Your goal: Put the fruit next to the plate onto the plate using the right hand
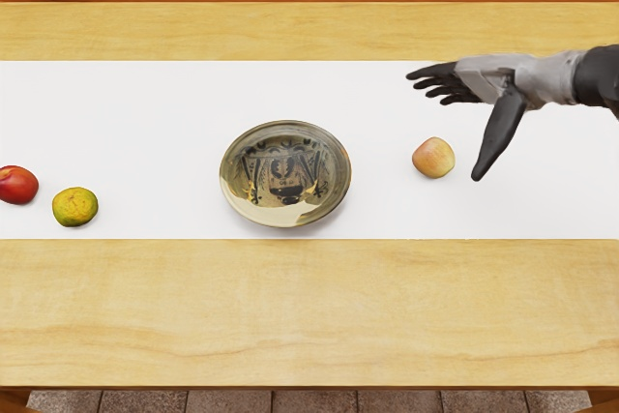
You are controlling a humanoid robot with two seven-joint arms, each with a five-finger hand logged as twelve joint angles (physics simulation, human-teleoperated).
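Apple (pixel 433 157): round, yellow with red blush, lying right of plate (pixel 285 173).

The right hand (pixel 484 82) had a pale grey, faceted shell over its back, from which slim black fingers (pixel 432 74) and a long, tapering dark grey thumb (pixel 499 134) grew. Behind it ran a smooth silver-grey forearm (pixel 553 77) with a soft metallic sheen, and that gave way to a matte black casing (pixel 604 74) at the picture's right edge.
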